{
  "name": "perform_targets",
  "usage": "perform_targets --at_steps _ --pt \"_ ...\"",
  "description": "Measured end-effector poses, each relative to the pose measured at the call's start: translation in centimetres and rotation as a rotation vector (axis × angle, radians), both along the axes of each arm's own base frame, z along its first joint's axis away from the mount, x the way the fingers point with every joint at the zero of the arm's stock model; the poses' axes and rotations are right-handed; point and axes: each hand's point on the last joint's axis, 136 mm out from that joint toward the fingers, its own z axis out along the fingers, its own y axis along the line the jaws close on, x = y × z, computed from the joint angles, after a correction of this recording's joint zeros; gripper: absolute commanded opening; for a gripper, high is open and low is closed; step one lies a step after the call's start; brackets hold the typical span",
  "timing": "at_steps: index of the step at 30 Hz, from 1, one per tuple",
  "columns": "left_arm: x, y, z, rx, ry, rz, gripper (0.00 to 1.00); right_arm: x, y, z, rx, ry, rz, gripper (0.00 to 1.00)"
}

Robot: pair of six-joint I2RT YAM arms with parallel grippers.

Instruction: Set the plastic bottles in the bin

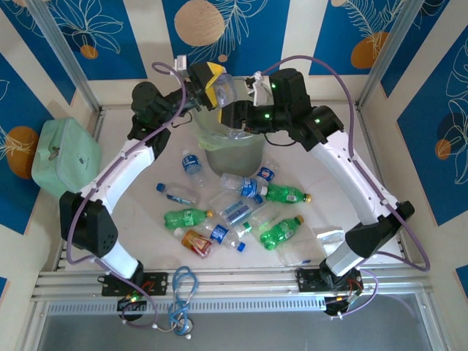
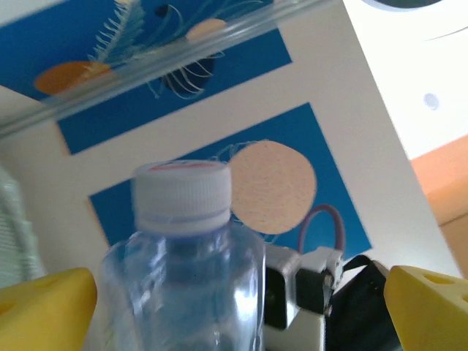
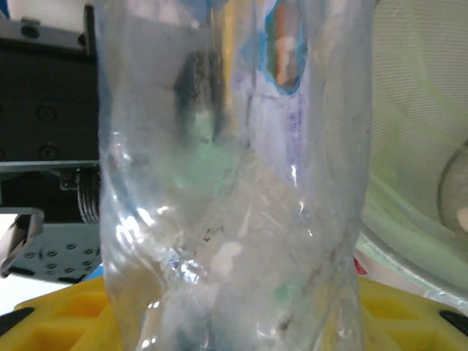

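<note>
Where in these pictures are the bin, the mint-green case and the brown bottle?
bin [image 1: 234,157], top view, its grey-green wall
mint-green case [image 1: 66,156], top view, its top face
brown bottle [image 1: 197,242], top view, its body

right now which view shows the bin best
top external: it shows the bin from above, side and rim. right wrist catches a pale green curve, likely its liner, behind a clear bottle. left wrist looks up at the blue wall.

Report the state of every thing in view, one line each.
Clear bottle: capped, dented, gripped.
Left claw: open, standing clear of the clear bottle.
Right claw: shut on the clear bottle.
Bin: upright, liner bag over its rim.
Loose bottles: lying on the table, not yet binned.
Case: closed.
</note>
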Motion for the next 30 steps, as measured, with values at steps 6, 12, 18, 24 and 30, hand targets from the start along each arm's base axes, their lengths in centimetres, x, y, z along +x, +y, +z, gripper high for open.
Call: perform_targets --at_steps 6,12,18,24,30 --pt "0.1 4.6 -1.0 0.237 -0.035 0.222 1.00 3.6 -2.5 -0.8 -0.077 -0.004 -0.134 0.54" --pt "-2.9 8.5 -2.4 0.486 -0.078 0.413 0.96 7.6 -3.7 -3.3 -0.179 0.008 -0.217 0.54" --pt "-3.5 12.4 -9.9 0.727 0.083 0.554 0.91 10.3 -4.0 -6.5 -0.263 0.051 -0.245 0.57" --pt "-4.4 14.6 -17.9 0.887 0.286 0.579 0.91 11.2 -4.0 -8.8 -0.321 0.086 -0.241 0.67" --pt "-5.1 15.5 -20.0 0.924 0.352 0.588 0.92 11.4 -4.2 -8.8 -0.336 0.078 -0.248 0.77"
